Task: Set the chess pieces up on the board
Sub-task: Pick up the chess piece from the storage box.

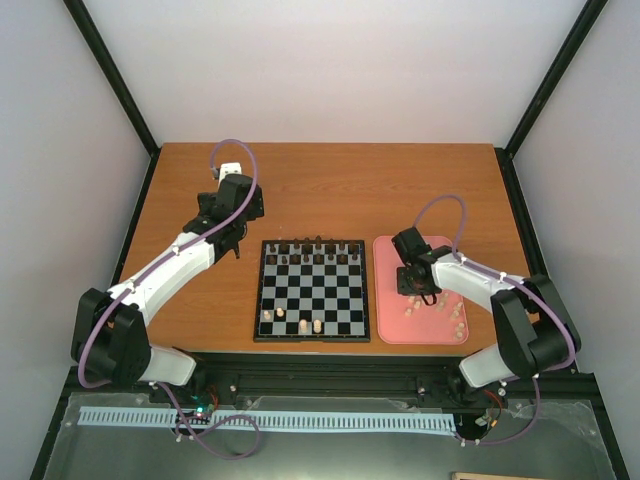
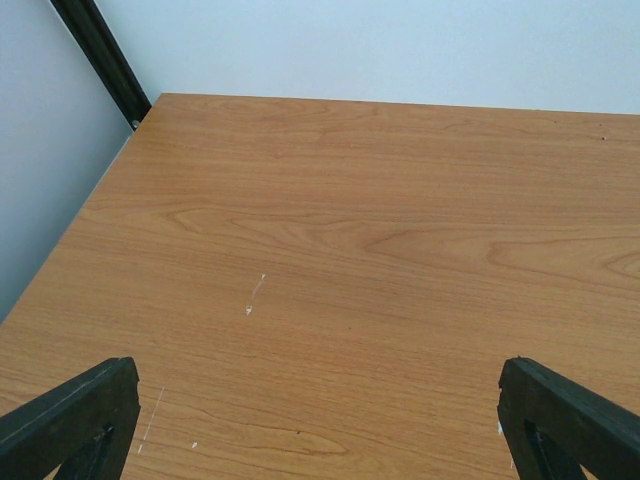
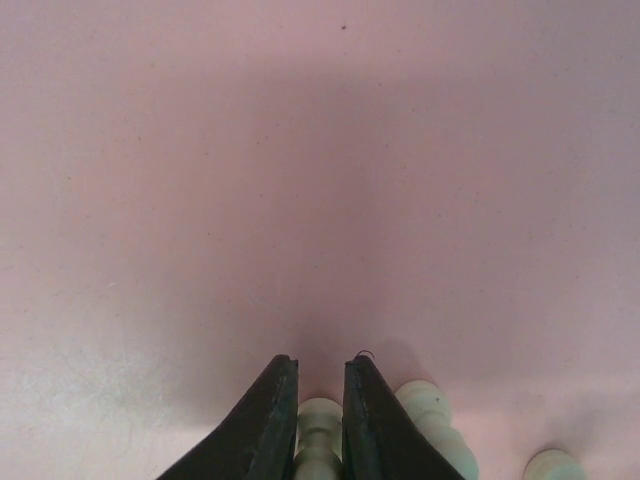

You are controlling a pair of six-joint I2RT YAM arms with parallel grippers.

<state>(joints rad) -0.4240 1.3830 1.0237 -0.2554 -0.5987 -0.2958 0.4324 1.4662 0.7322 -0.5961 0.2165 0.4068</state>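
Note:
The board point(image 1: 330, 300) lies at the table's middle, with a few pale chess pieces point(image 1: 303, 326) standing along its near edge. Over the pink tray point(image 1: 390, 300) my right gripper point(image 1: 420, 296) points down. In the right wrist view this gripper point(image 3: 320, 362) has its jaws pressed against both sides of a pale chess piece point(image 3: 320, 420) standing on the tray. A second pale piece point(image 3: 432, 415) lies just right of the fingers. My left gripper point(image 1: 232, 240) hovers left of the board's far corner, and it point(image 2: 318, 365) is wide open over bare wood.
Dark brown pieces point(image 1: 310, 247) line the board's far rows. Several more pale pieces point(image 1: 450, 315) are scattered on the tray's near right part, one point(image 3: 555, 465) close to the gripper. Black frame posts stand at the table's back corners.

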